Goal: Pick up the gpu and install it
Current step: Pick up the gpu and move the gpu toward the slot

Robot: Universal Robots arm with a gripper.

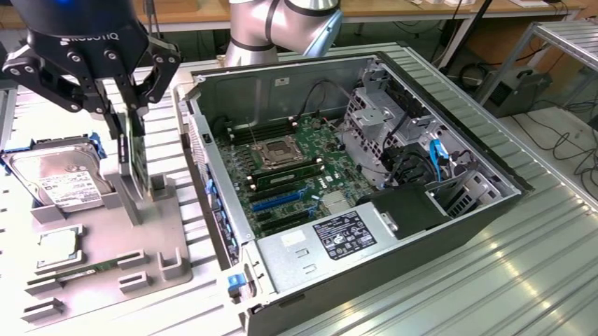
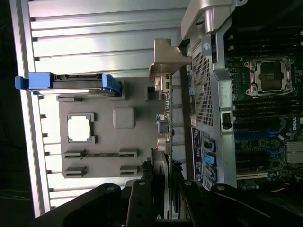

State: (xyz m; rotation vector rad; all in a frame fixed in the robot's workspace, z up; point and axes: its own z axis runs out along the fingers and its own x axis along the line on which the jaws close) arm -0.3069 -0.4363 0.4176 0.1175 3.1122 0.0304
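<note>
**Gripper [image 1: 122,112] poised at the upright gpu [image 1: 134,161]**

We see the gpu standing on edge in the grey holder tray [image 1: 178,245], just beside the open computer case [image 1: 280,80]. It is a thin, flat green card with a pale metal bracket [image 2: 166,59] at one end. The gripper straddles its upper edge. We cannot tell whether it actually clamps the card.

We see a black gripper [image 1: 131,115] on a green gpu [image 1: 136,161], a pale grey tray [image 1: 140,245] beneath it, a silver hard drive [image 1: 58,183] with white label and blue rails beside it, and a green motherboard [image 1: 323,136] with blue slots farther off.
</note>
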